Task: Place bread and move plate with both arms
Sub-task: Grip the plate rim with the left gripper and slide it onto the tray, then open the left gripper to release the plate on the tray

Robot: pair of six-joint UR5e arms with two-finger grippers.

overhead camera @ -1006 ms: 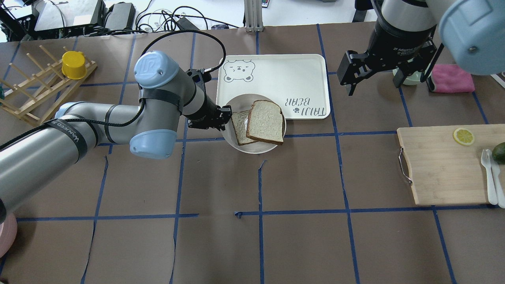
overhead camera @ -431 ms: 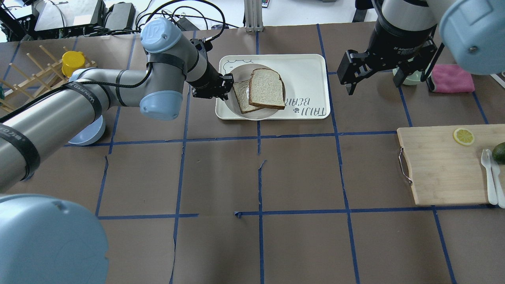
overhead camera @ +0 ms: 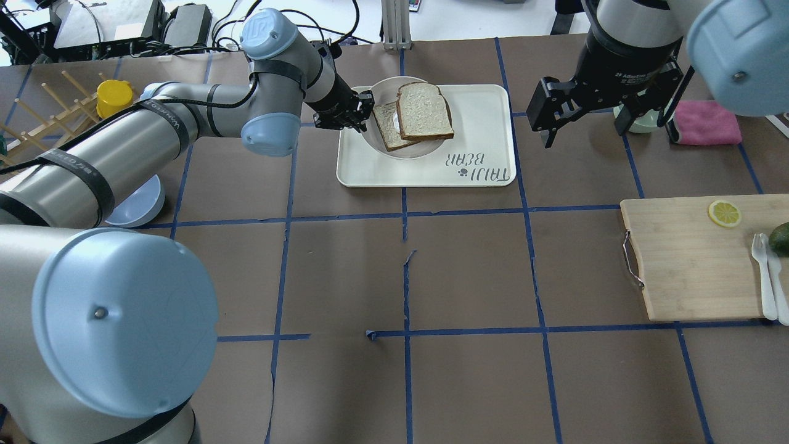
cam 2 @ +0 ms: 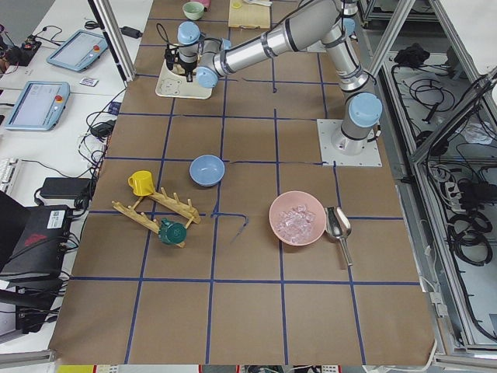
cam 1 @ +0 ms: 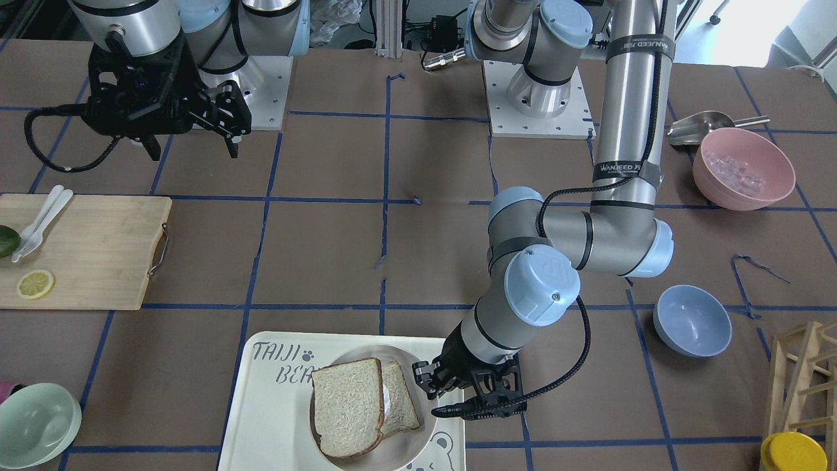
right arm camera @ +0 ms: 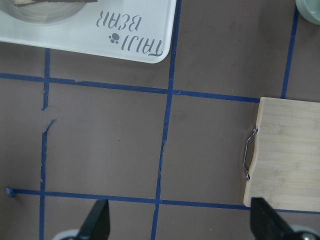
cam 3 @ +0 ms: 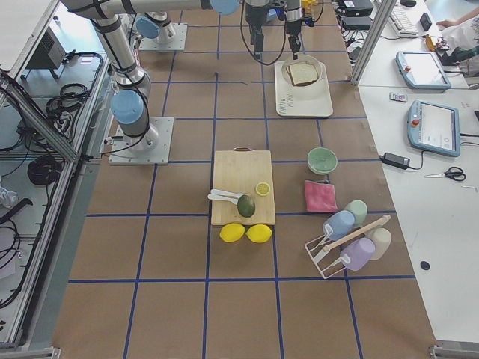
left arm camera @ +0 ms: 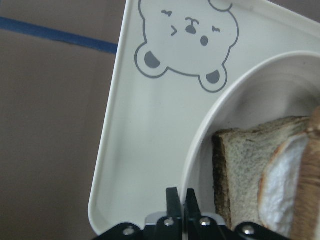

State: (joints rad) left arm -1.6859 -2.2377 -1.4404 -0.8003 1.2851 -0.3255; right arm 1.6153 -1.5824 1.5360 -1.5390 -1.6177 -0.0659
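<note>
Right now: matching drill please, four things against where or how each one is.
Column A:
1 plate
2 lemon slice
3 yellow cup
4 right gripper

Column B:
a on the wooden rack
b open, holding nothing
c on the cutting board
d over the tray, rim pinched by the left gripper

Pairs: 1-d, 2-c, 3-a, 4-b

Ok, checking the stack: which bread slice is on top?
The plain bread, farther from the left gripper holding the plate; the lower slice peeks out nearer it.

Cutting board (overhead camera: pixel 690 265), blue bowl (cam 1: pixel 692 320)
</note>
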